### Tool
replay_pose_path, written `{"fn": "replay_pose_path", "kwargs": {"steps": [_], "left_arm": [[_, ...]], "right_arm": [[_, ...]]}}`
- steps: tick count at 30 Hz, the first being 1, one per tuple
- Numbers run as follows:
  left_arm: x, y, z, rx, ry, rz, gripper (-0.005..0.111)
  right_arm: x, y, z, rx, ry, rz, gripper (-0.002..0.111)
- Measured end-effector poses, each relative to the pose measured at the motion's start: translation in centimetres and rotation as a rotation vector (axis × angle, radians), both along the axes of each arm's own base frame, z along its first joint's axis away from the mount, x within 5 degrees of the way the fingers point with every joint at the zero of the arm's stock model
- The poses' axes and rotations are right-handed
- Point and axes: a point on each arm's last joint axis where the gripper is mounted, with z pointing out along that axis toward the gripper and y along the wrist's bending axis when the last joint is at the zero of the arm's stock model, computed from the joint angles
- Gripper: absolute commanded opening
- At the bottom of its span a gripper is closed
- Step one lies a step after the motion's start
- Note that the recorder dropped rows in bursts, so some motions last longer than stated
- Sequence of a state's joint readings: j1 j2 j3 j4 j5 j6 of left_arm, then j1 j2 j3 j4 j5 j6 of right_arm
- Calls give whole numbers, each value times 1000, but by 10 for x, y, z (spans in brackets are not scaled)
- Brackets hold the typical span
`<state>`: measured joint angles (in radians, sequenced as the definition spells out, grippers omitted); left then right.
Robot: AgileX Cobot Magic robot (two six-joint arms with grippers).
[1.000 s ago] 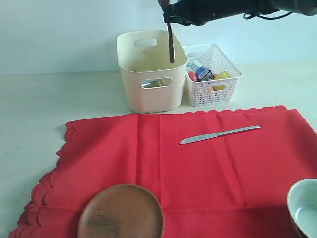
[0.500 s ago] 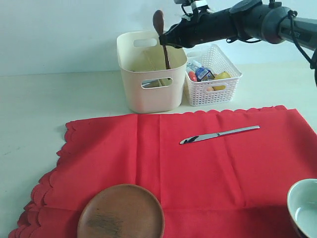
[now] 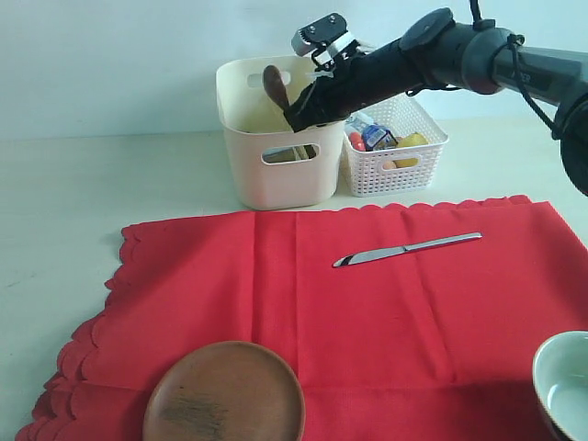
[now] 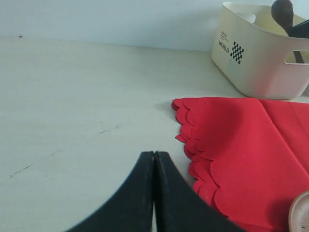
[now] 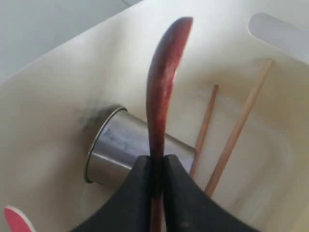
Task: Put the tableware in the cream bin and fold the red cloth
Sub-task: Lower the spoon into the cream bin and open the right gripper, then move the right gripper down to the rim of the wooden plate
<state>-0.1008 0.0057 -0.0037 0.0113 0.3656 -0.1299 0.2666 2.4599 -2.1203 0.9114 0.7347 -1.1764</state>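
Observation:
My right gripper (image 3: pixel 296 117) is shut on the dark brown wooden spoon (image 3: pixel 274 84), holding it inside the mouth of the cream bin (image 3: pixel 276 175). In the right wrist view the spoon (image 5: pixel 164 82) rises between the jaws of that gripper (image 5: pixel 156 160), over a steel cup (image 5: pixel 116 150) lying on its side and two chopsticks (image 5: pixel 236 130) in the bin. The red cloth (image 3: pixel 367 312) lies spread flat, carrying the silver knife (image 3: pixel 406 249), the brown wooden plate (image 3: pixel 225 393) and the pale bowl (image 3: pixel 562 384). My left gripper (image 4: pixel 154 155) is shut and empty above bare table beside the cloth's scalloped edge (image 4: pixel 193 159).
A white lattice basket (image 3: pixel 395 138) holding toy foods and a small carton stands right of the cream bin. The right arm (image 3: pixel 459 50) reaches across above the basket. The bowl sits at the lower right frame edge, partly cut off.
The right gripper has come down and leftward to the bin's rim. The spoon has come down and tilted, still bowl-end up, now inside the bin's mouth.

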Motion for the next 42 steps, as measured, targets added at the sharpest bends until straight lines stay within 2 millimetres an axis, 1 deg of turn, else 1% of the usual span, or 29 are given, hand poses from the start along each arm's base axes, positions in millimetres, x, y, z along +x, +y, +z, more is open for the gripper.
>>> {"fn": "replay_pose_path", "kwargs": {"steps": [3,6,8,12,14,16,18,20,22,24,26,29,31,33,35,36,38,39,42], "left_arm": [[0,0,0,0,0,0,0],[0,0,0,0,0,0,0],[0,0,0,0,0,0,0],[0,0,0,0,0,0,0],[0,0,0,0,0,0,0],[0,0,0,0,0,0,0],[0,0,0,0,0,0,0],[0,0,0,0,0,0,0],[0,0,0,0,0,0,0],[0,0,0,0,0,0,0],[0,0,0,0,0,0,0],[0,0,0,0,0,0,0],[0,0,0,0,0,0,0],[0,0,0,0,0,0,0],[0,0,0,0,0,0,0],[0,0,0,0,0,0,0],[0,0,0,0,0,0,0],[0,0,0,0,0,0,0],[0,0,0,0,0,0,0]], "right_arm": [[0,-1,-1,2,28,-26,25],[1,-1,1,19,45,-49,32],[2,-1,1,29,52,-69,34],[4,-2,2,63,84,-131,34],[3,-3,6,94,115,-168,34],[2,-3,17,121,136,-195,34],[-3,-4,36,134,156,-208,31],[-11,-7,59,128,167,-212,28],[-22,-11,79,90,200,-219,20],[-33,-16,95,35,247,-230,9],[-44,-22,106,-27,285,-238,0],[-58,-31,117,-110,327,-262,0],[-67,-37,118,-132,359,-285,0],[-78,-41,113,-137,384,-304,0],[-89,-45,103,-146,399,-315,0],[-97,-49,97,-155,397,-320,0],[-111,-54,94,-165,380,-322,0],[-120,-57,87,-173,369,-329,0],[-140,-66,85,-146,294,-379,0]]}}
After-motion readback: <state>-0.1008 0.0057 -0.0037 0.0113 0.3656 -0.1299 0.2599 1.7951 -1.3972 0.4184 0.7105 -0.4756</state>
